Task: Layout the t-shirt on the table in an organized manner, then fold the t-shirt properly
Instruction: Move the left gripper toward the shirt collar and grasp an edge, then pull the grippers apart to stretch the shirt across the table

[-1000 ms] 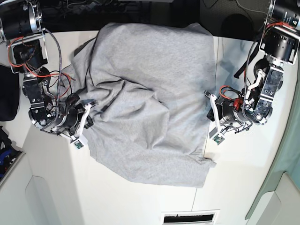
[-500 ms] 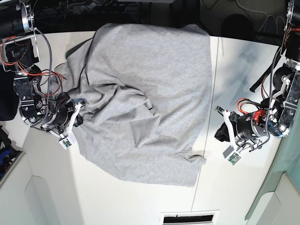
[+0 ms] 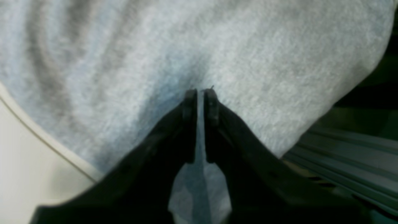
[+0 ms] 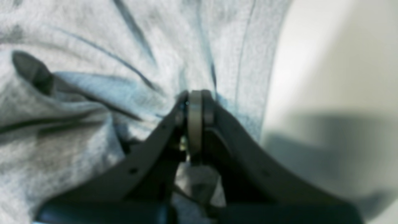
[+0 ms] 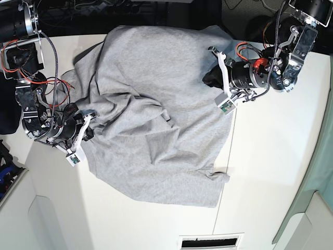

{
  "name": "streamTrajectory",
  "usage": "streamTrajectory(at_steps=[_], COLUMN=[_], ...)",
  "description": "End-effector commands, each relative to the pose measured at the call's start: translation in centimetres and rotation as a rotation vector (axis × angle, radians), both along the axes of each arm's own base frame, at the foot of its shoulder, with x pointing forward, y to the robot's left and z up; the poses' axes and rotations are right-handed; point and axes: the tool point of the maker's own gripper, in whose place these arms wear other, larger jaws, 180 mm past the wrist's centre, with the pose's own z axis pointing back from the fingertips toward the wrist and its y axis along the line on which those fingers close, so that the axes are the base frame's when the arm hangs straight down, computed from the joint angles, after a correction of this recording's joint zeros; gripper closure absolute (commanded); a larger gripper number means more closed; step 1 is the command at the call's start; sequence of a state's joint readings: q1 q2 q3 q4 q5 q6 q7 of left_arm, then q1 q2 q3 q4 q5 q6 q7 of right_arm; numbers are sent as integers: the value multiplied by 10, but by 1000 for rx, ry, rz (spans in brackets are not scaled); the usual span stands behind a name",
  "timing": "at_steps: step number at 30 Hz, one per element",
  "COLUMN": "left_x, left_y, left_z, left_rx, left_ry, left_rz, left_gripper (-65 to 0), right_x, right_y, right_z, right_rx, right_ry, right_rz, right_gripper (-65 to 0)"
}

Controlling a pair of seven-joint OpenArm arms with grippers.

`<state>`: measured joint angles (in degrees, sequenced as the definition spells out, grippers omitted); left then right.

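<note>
Gripping a bunched fold of the t-shirt (image 5: 156,104) at its left edge, the right gripper (image 5: 89,130) sits near the left edge of the table (image 5: 276,156) in the base view, its jaws pressed together on the cloth; in its wrist view we see creases fanning out from the pinch point, and bare white tabletop just beside it. We read the shirt as lying mostly flat but rumpled across the middle of the table, its long axis running from the far edge toward the near edge, with a diagonal ridge of wrinkles across its centre and one corner sticking out toward the near right. Further right, the left gripper (image 5: 210,73) is shut and empty above the shirt's far right corner, close to the far edge of the table; its wrist view shows grey fabric lying below the closed tips. We judge that only the right gripper holds the garment, so pulling across the shirt's width to flatten the ridge would need a grip by the left one too. We cannot make out any lettering, collar or sleeves with certainty; both wrist views are blurred, and the right jaw tips are buried in cloth from above.
</note>
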<state>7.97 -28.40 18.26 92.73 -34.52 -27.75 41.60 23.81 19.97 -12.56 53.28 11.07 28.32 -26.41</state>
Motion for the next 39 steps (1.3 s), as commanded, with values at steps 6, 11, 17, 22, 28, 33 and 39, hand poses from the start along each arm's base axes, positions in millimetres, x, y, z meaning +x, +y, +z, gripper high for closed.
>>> streamTrajectory(at_steps=[6, 11, 17, 22, 28, 33, 39], left_x=[11, 27, 65, 107, 149, 177, 202], left_y=[41, 85, 128, 170, 202, 212, 204], left_z=[-34, -59, -62, -38, 1, 30, 61], left_rx=[128, 226, 284, 353, 401, 408, 353], left_ry=[45, 110, 125, 47, -50, -126, -171], left_rz=[49, 120, 183, 240, 282, 314, 325], left_gripper=[-69, -69, -69, -69, -69, -69, -69], right_x=[5, 2, 2, 1, -1, -3, 1], right_y=[-10, -12, -16, -40, -76, -102, -100], right_z=[2, -1, -1, 2, 8, 14, 19], right_rx=[-41, -46, -54, -93, -151, -193, -150], right_ry=[0, 11, 12, 12, 12, 11, 1], right_rz=[4, 0, -1, -18, -44, -64, -84], right_gripper=[0, 0, 0, 0, 0, 0, 0])
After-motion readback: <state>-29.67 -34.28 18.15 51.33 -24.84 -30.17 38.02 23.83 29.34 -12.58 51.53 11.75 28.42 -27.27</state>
